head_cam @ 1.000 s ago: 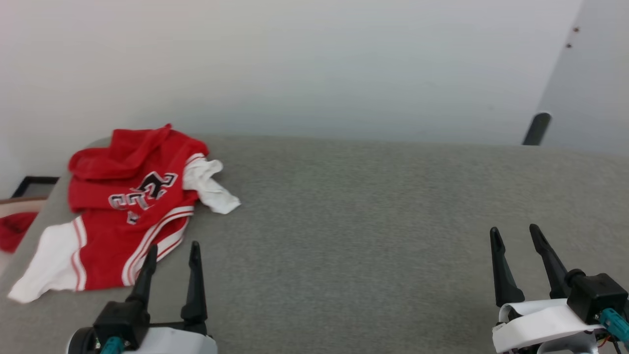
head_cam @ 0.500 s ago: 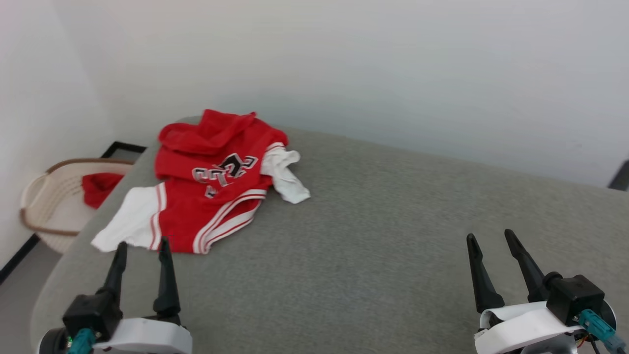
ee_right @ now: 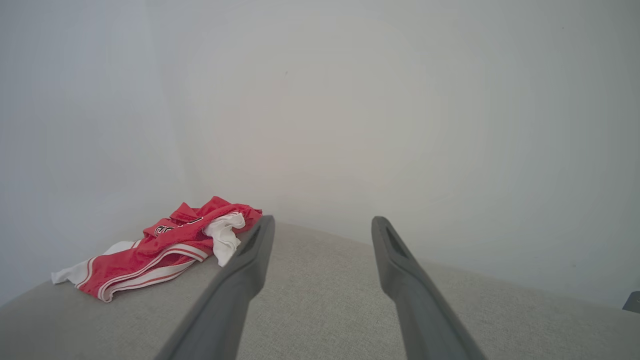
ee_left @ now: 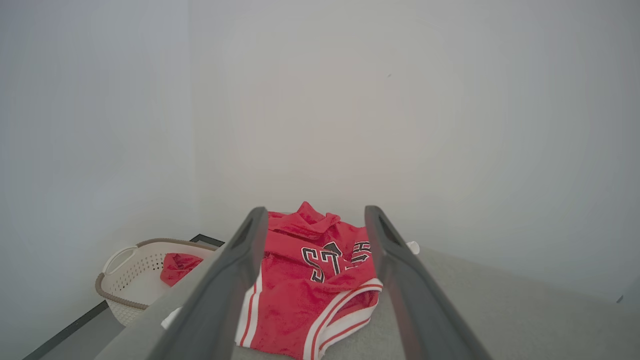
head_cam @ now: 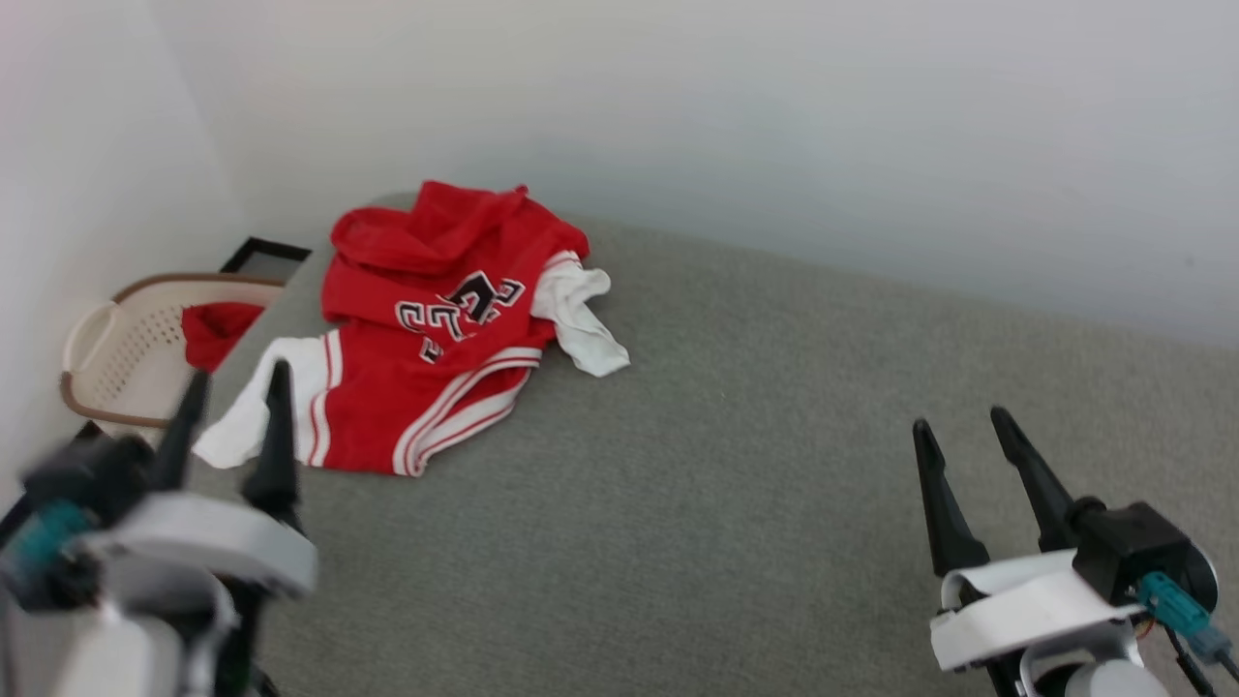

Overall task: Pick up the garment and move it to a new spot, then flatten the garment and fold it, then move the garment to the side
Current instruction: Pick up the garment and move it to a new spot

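The left end effector (head_cam: 239, 373), at lower left, and the right end effector (head_cam: 958, 419), at lower right, are both hanging released, holding nothing. The garment (head_cam: 426, 387) is lying crumpled at upper left on the grey cushion (head_cam: 736, 484), with a basket (head_cam: 97, 339) sitting beyond the cushion's left edge.

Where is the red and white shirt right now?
The crumpled red jersey T-shirt with white sleeves lies at the far left of the grey fabric surface in the head view, beside the cream plastic basket, ahead of the left gripper.
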